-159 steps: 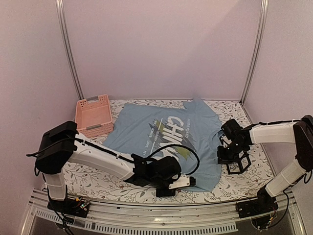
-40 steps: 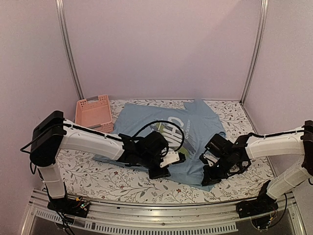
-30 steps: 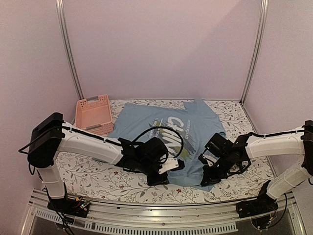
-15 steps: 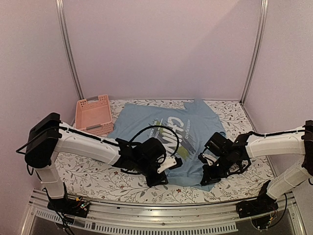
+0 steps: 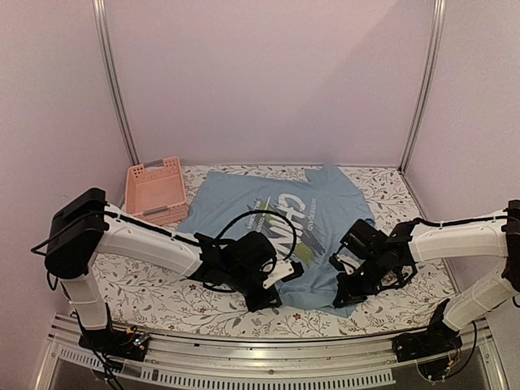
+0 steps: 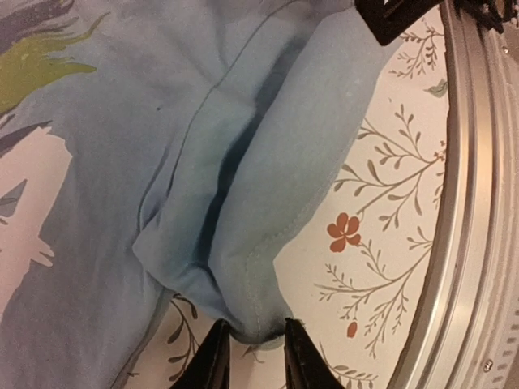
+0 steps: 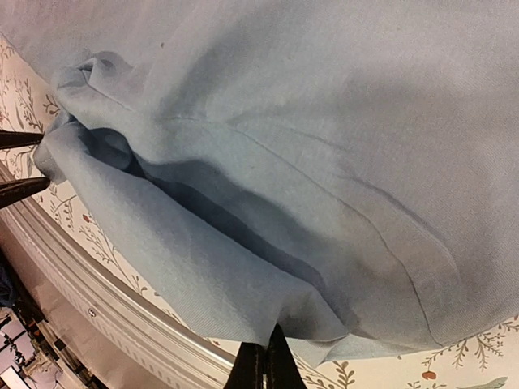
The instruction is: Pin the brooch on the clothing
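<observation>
The clothing (image 5: 280, 215), a light blue T-shirt with white "CHINA" print, lies on the table with one side toward me. My left gripper (image 5: 265, 299) is closing on a bunched fold of the cloth; in the left wrist view (image 6: 253, 356) the fabric (image 6: 162, 146) fills the gap between the fingers. My right gripper (image 5: 344, 294) is shut on the cloth to the right; in the right wrist view (image 7: 263, 361) its fingers pinch a lifted fold of the cloth (image 7: 324, 121). The cloth between the grippers is folded and creased. The brooch is not in view.
A pink plastic basket (image 5: 154, 191) stands at the back left. The floral tablecloth (image 5: 162, 292) ends at a metal rail (image 5: 268, 349) along the near edge, close below both grippers. Two upright posts stand at the back corners.
My left gripper has moved only a little, and the shirt's print shows about as much as before. My right gripper has moved left and toward the near edge.
</observation>
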Controlling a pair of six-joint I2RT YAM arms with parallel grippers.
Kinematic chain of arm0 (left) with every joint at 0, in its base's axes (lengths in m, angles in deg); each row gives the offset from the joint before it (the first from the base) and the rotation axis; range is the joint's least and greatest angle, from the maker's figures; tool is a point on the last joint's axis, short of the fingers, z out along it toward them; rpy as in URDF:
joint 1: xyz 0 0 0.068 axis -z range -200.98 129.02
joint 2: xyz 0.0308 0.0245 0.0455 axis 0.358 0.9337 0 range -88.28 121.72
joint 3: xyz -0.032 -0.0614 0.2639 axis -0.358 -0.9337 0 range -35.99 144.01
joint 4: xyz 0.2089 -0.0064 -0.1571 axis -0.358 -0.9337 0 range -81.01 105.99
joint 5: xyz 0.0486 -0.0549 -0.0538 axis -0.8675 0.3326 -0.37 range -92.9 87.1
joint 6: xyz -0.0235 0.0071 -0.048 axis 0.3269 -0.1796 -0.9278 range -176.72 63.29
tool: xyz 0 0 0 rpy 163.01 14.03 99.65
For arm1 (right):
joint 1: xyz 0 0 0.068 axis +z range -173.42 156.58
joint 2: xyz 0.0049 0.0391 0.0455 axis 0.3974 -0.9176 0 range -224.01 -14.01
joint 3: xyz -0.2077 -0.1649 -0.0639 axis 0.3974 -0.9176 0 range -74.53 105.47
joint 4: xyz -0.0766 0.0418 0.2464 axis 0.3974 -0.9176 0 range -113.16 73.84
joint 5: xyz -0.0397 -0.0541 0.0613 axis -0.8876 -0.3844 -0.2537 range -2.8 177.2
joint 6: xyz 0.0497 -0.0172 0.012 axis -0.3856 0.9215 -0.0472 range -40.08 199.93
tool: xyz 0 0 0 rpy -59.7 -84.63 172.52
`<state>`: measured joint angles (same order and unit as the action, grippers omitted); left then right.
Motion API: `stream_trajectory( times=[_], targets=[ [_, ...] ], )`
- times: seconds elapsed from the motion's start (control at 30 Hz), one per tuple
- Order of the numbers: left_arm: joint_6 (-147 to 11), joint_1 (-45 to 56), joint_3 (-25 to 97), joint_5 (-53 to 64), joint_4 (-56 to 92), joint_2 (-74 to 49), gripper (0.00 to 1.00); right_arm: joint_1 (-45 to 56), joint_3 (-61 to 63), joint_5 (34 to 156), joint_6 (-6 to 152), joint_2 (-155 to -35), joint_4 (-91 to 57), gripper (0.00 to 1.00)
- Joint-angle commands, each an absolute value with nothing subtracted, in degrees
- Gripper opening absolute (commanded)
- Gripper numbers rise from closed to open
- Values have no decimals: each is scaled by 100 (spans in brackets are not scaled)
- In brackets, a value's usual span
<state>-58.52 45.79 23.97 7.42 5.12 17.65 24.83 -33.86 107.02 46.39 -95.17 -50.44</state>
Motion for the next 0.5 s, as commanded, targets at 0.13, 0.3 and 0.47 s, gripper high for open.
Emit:
stream_trajectory(
  times=[0.13, 0.3, 0.47],
  targets=[
    [-5976, 4661, 2395, 966, 804, 2004, 19, 2448, -3392, 10651, 4696, -9374, -5057, 0],
    [-5875, 4672, 2461, 1038, 795, 2053, 0, 2448, -3401, 10704, 4696, -9355, -5074, 0],
    [-5812, 4681, 2311, 1069, 764, 1795, 0, 2448, -3409, 10960, 4733, -9275, -5060, 0]
  ],
)
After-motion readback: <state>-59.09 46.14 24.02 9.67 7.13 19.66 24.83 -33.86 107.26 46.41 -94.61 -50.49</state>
